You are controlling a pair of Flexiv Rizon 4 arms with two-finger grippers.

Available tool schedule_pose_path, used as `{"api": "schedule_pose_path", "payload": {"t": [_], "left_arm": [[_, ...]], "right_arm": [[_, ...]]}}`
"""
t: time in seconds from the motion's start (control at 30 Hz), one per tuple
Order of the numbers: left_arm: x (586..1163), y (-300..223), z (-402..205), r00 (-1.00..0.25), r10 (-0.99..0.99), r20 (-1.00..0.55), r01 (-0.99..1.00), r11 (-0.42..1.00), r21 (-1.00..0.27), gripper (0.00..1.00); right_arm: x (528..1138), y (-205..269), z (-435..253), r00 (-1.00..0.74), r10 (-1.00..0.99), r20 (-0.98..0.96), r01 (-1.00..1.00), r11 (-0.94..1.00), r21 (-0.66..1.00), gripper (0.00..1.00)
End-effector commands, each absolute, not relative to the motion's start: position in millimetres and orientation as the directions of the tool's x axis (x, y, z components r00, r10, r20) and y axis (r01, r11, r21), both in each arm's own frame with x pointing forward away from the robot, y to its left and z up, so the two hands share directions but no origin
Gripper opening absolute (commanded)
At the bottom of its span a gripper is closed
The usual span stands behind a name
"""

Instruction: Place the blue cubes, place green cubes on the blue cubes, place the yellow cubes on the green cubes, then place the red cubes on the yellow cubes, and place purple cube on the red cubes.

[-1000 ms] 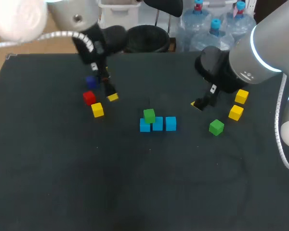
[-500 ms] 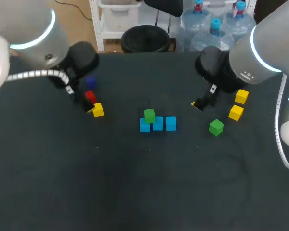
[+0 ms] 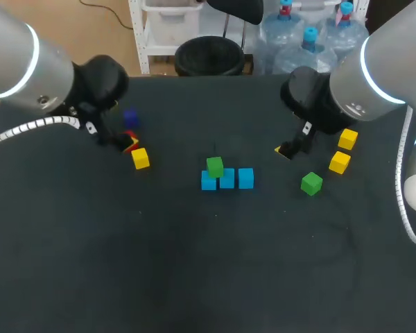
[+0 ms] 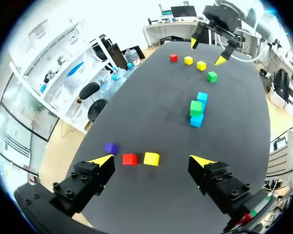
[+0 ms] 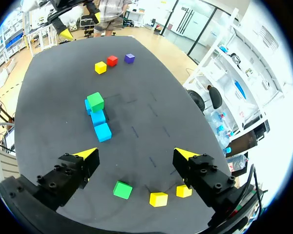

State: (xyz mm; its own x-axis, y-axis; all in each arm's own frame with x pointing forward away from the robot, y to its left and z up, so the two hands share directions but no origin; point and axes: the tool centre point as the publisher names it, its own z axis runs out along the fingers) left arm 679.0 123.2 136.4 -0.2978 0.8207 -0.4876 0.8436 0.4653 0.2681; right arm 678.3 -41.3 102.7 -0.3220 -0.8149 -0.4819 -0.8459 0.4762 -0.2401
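Note:
Three blue cubes lie in a row at mid-table, and a green cube sits on the leftmost one. A loose green cube and two yellow cubes lie at the right. At the left are a yellow cube, a red cube and a purple cube. My left gripper hangs open over the yellow cube and red cube, holding nothing. My right gripper is open and empty above the table, between the blue row and the loose green cube.
A second red cube lies beyond the right-hand yellow cubes, hidden by my right arm in the head view. The dark table is bare toward its front edge.
My left arm has swung left and outward, away from the middle, and its gripper now hangs by the red and yellow cubes. The right arm and all the cubes have stayed put.

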Motion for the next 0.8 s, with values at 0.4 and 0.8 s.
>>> {"api": "schedule_pose_path", "payload": {"t": [0.4,0.8], "left_arm": [[690,105,145,-0.272,0.808,-0.523,0.861,0.447,0.243,1.00],[699,97,151,-0.246,0.817,-0.522,0.882,0.411,0.228,1.00]], "right_arm": [[675,-41,102,-0.323,-0.813,-0.485,-0.840,0.482,-0.249,1.00],[675,-41,102,-0.323,-0.813,-0.485,-0.840,0.482,-0.249,1.00]]}}
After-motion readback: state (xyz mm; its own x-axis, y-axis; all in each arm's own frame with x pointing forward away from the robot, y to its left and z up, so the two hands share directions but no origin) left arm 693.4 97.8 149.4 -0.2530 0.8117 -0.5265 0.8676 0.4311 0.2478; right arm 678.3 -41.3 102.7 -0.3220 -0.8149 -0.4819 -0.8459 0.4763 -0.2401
